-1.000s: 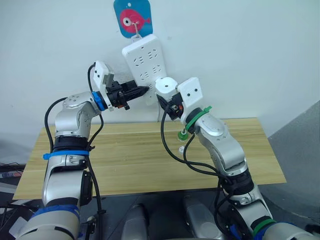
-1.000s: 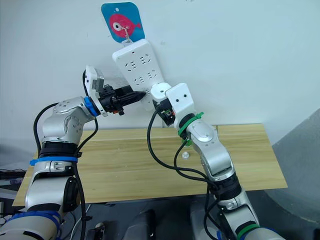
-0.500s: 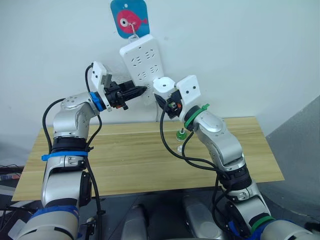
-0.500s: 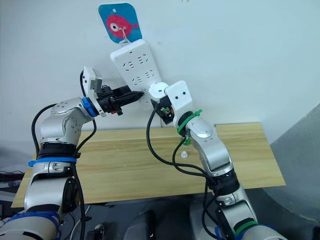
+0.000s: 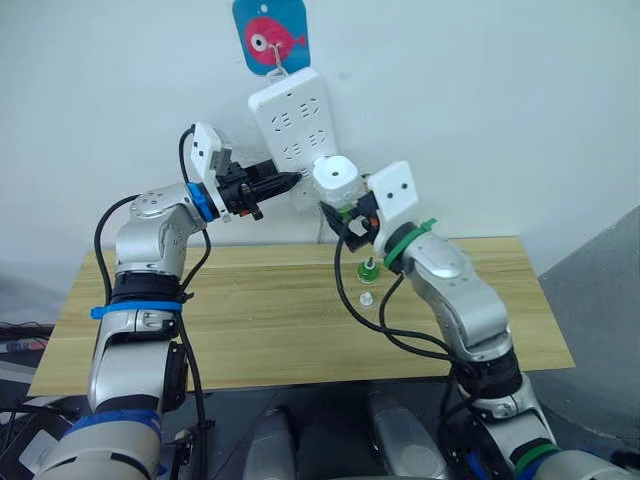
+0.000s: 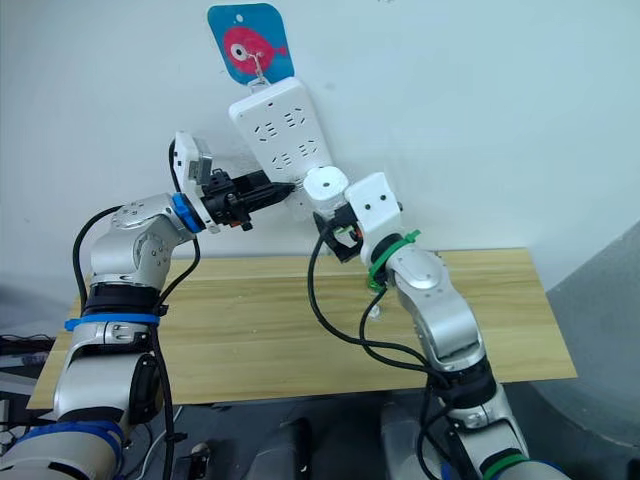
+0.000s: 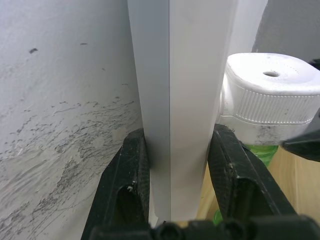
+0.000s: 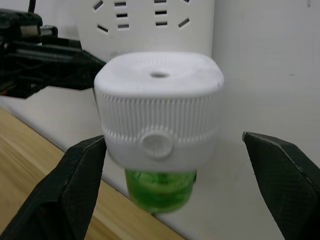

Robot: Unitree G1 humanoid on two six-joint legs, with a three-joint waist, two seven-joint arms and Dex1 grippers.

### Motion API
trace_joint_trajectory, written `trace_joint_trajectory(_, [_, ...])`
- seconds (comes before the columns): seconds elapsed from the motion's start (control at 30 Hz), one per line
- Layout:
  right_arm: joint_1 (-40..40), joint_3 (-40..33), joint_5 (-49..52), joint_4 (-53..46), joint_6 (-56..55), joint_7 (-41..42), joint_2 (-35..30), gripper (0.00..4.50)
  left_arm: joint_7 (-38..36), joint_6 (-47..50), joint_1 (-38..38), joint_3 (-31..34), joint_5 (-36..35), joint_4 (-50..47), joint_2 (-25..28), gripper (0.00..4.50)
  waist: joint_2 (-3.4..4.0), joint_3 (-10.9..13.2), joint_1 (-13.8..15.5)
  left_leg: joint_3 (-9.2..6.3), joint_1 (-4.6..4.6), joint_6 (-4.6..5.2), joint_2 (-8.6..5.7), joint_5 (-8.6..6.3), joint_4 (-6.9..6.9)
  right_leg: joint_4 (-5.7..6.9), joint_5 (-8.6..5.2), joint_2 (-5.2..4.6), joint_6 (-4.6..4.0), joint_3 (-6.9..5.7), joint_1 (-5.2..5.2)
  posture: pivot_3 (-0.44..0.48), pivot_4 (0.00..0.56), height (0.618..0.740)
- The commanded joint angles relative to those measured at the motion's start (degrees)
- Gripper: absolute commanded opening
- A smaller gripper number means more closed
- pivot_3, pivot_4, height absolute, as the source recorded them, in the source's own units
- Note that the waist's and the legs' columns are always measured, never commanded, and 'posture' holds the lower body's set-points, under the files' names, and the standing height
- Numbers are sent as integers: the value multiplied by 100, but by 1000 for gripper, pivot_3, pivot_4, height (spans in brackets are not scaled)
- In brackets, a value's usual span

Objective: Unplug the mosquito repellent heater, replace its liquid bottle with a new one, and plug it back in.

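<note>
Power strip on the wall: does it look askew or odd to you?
Yes. The power strip hangs tilted from its hook, not plumb. The left end effector clamps its lower edge; the heater is plugged in there.

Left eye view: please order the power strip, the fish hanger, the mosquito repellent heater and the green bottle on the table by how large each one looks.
1. power strip
2. fish hanger
3. mosquito repellent heater
4. green bottle, clearly the smallest

The heater is plugged into the strip on the wall, so nearness hardly distorts the first three; the bottle stands nearer on the table.
</note>
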Motion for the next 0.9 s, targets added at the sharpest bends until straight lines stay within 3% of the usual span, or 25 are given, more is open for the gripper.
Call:
trace_joint_trajectory(0.03, [74,-19,97,-519,39,50,-41,4500,668,-285,-290,389,118,360,144,1696,0,0,0,0,0,0,0,0,0,1,0,0,0,0,0,-173,204,725])
trace_joint_trajectory(0.2, [135,19,149,-641,109,30,-35,4500,853,-615,-314,430,200,521,207,3298,-1,1,-1,-1,1,2,1,1,-4,3,-1,4,1,0,-1,-172,209,725])
trace_joint_trajectory(0.3, [161,92,242,-733,147,163,-81,4500,808,-673,-156,455,169,398,321,4004,-1,1,3,-7,2,1,4,4,0,7,0,5,0,-5,-1,-172,209,725])
trace_joint_trajectory(0.47, [265,207,444,-975,246,523,-375,4500,1005,-529,446,639,142,-286,698,4004,-1,1,-89,-1,8,6,14,9,-9,6,0,18,0,5,-4,-157,216,725])
trace_joint_trajectory(0.63, [337,266,745,-1105,201,874,-563,4500,805,-439,1511,712,128,-1370,1282,4004,-1,1,-156,-9,8,7,28,9,-25,5,-2,30,-6,3,-10,-131,217,725])
trace_joint_trajectory(0.73, [302,297,944,-1132,118,1064,-551,3910,414,-114,2534,889,-167,-2503,1744,4024,-2,2,-99,-6,5,7,24,8,-36,-7,-3,20,-8,3,-11,-112,216,725])
trace_joint_trajectory(0.9, [273,338,1086,-1052,-8,1202,-549,2129,519,471,3733,1384,-766,-4189,1896,4024,-10,4,183,4,1,5,14,8,-33,-19,-5,-6,-7,3,-9,-57,212,725])
